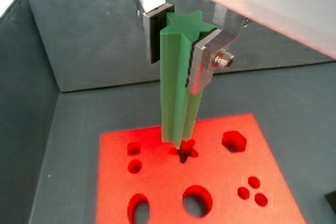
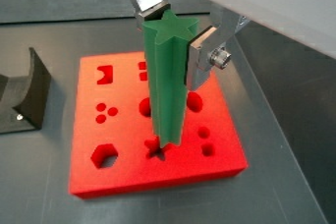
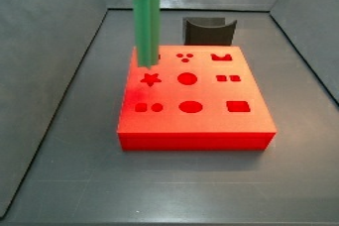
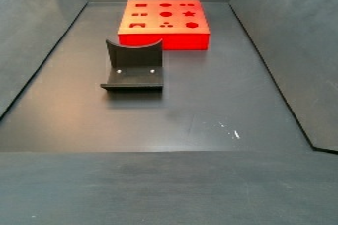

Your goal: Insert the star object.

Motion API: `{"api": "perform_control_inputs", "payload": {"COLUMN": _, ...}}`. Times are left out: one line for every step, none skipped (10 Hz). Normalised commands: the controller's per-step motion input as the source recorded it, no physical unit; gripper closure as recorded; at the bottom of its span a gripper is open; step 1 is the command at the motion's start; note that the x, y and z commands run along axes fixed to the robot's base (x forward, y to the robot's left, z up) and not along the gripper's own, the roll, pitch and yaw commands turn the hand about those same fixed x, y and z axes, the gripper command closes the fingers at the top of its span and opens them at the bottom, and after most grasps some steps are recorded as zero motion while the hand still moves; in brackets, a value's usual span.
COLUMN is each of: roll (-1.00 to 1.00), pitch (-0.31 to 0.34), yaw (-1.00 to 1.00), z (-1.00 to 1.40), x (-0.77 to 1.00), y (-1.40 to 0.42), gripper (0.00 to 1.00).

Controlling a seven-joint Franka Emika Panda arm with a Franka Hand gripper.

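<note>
The tool [image 2: 178,33] clamps the star object [image 2: 168,85] near its top end, so the rod hangs upright with its lower end just over the star-shaped hole [image 2: 155,150] in the red block [image 3: 196,126], ready to go straight down. The block sits toward the table's [image 4: 199,130] far edge. The fixture [image 4: 133,67] stands mid-table, well apart. Dark walls enclose the table.

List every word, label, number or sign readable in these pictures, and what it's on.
None: no readable text in any view.
The red block has only cut-out shapes, the star rod in the gripper is plain green, and the fixture is unmarked.
</note>
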Motion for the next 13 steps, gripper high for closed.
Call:
{"api": "perform_control_inputs", "payload": {"roll": 0.00, "pitch": -0.114, "yaw": 0.00, "z": -0.10, "x": 0.30, "y": 0.00, "gripper": 1.00}}
{"api": "perform_control_inputs", "payload": {"roll": 0.15, "pitch": -0.051, "yaw": 0.00, "z": -0.14, "x": 0.00, "y": 0.00, "gripper": 1.00}}
{"api": "perform_control_inputs", "payload": {"roll": 0.26, "pitch": -0.057, "yaw": 0.00, "z": -0.18, "x": 0.00, "y": 0.00, "gripper": 1.00}}
{"api": "perform_control_inputs", "payload": {"roll": 0.36, "pitch": -0.076, "yaw": 0.00, "z": -0.24, "x": -0.05, "y": 0.00, "gripper": 1.00}}
{"api": "perform_control_inputs", "payload": {"roll": 0.34, "pitch": -0.053, "yaw": 0.00, "z": -0.22, "x": -0.05, "y": -0.02, "gripper": 1.00}}
{"api": "perform_control_inputs", "payload": {"roll": 0.18, "pitch": -0.073, "yaw": -0.01, "z": -0.27, "x": 0.00, "y": -0.07, "gripper": 1.00}}
{"api": "perform_control_inputs", "payload": {"roll": 0.00, "pitch": -0.086, "yaw": 0.00, "z": -0.24, "x": 0.03, "y": -0.04, "gripper": 1.00}}
{"api": "perform_control_inputs", "payload": {"roll": 0.00, "pitch": -0.066, "yaw": 0.00, "z": -0.27, "x": 0.02, "y": 0.00, "gripper": 1.00}}
{"api": "perform_control_inputs", "payload": {"roll": 0.07, "pitch": 0.000, "yaw": 0.00, "z": -0.36, "x": 0.00, "y": 0.00, "gripper": 1.00}}
{"api": "perform_control_inputs", "payload": {"roll": 0.06, "pitch": -0.003, "yaw": 0.00, "z": -0.36, "x": 0.00, "y": 0.00, "gripper": 1.00}}
{"api": "perform_control_inputs", "payload": {"roll": 0.05, "pitch": -0.001, "yaw": 0.00, "z": -0.34, "x": 0.00, "y": 0.00, "gripper": 1.00}}
{"api": "perform_control_inputs", "payload": {"roll": 0.01, "pitch": 0.000, "yaw": 0.00, "z": -0.12, "x": 0.17, "y": 0.00, "gripper": 1.00}}
{"api": "perform_control_inputs", "payload": {"roll": 0.00, "pitch": 0.000, "yaw": 0.04, "z": 0.00, "x": 0.39, "y": 0.05, "gripper": 1.00}}
